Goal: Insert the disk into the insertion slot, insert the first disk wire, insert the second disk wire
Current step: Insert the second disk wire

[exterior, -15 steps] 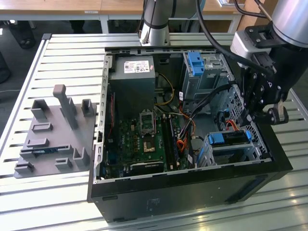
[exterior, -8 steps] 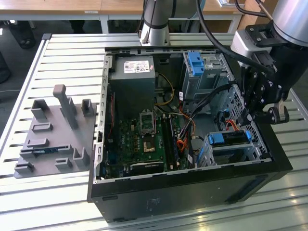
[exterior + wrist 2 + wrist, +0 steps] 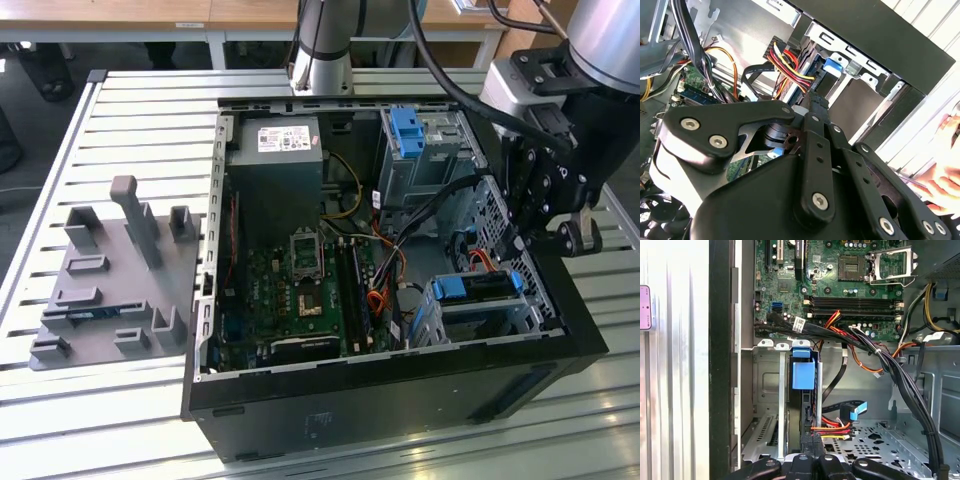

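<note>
Exterior view: gripper [image 3: 545,215] hangs just above the insertion slot [image 3: 455,325], at the case's corner.
Disk: its blue carrier [image 3: 478,287] sits in the slot, apparently seated.
Jaws: closed on a black connector, which meets the disk [image 3: 805,405] edge.
Risk: red-yellow wires [image 3: 832,427] beside the slot could snag; a tilted plug would jam.

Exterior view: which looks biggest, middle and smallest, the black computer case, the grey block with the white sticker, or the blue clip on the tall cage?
1. Computer case
2. Grey block
3. Blue clip
</note>
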Controlling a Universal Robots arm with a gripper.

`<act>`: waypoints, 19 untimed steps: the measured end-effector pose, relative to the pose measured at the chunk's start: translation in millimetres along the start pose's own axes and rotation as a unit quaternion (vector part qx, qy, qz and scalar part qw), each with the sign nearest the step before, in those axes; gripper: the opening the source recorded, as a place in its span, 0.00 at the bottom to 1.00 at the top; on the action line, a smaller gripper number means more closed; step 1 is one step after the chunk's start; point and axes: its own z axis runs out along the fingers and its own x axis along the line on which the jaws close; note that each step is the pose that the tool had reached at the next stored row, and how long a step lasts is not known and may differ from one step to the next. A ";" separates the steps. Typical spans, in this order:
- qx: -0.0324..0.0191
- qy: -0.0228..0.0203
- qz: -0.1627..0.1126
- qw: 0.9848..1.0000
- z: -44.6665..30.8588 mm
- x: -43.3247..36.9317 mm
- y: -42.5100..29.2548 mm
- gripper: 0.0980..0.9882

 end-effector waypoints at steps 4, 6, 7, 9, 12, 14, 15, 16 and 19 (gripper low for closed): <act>0.000 0.000 0.000 1.000 -0.4 0.0 0.0 0.01; 0.000 0.000 0.000 1.000 -1.1 0.0 -0.1 0.01; 0.000 0.000 0.000 1.000 -1.5 0.0 -0.1 0.01; 0.000 0.000 0.000 1.000 -3.3 -0.1 -0.2 0.01; 0.000 0.000 0.000 1.000 -7.1 -0.1 -0.4 0.01; 0.000 0.000 0.000 1.000 -7.9 0.0 -0.4 0.01; 0.000 0.000 0.000 1.000 -7.9 -0.1 -0.2 0.01; 0.000 0.000 0.000 1.000 -8.0 -0.1 0.3 0.01; 0.000 0.000 0.000 1.000 -8.3 -1.0 8.0 0.01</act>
